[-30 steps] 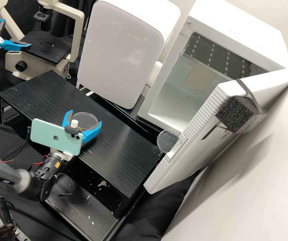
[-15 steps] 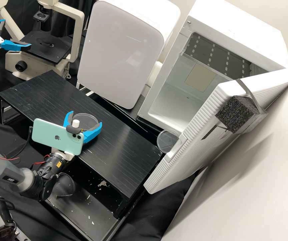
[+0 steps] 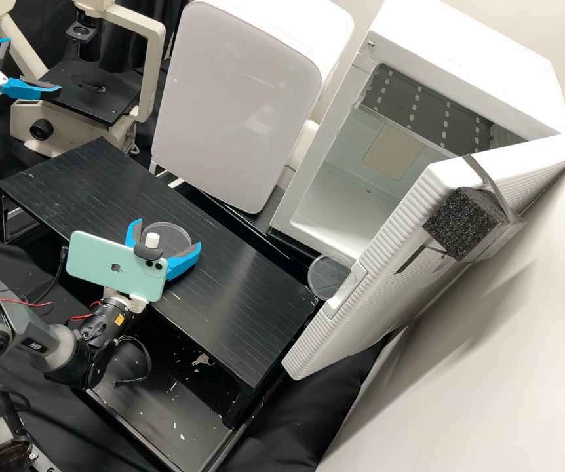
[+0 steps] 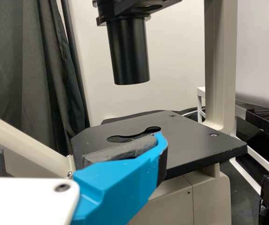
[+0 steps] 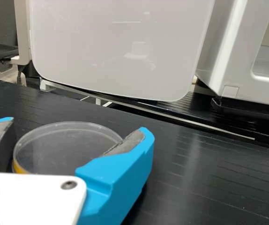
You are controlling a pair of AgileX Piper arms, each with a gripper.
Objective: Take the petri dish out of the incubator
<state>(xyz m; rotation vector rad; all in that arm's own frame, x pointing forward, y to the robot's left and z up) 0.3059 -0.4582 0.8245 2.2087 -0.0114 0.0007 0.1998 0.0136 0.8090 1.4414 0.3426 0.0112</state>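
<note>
You have the large, white, box-shaped incubator [image 3: 466,56] standing with its ribbed white door [image 3: 374,308] open. Beside it is a white appliance [image 3: 230,105] with a closed, glossy, rounded front. In front of them stands your low black table [image 3: 92,187] with its finely lined, rectangular top, and past one end is a cream microscope [image 3: 154,72] with a flat black stage [image 4: 190,143]. Your left gripper [image 3: 33,66], white with blue fingers, is near that stage, its fingers spread wide with nothing between them. Your right gripper [image 3: 170,233], also white and blue, is over the tabletop, behind a mint-green phone [image 3: 117,267]; it holds the clear, round petri dish [image 5: 64,145], yellow along its lower edge, between its dark-padded fingers, outside the incubator. Smaller still, a clear round disc [image 3: 327,274] sits beside the door's handle.
</note>
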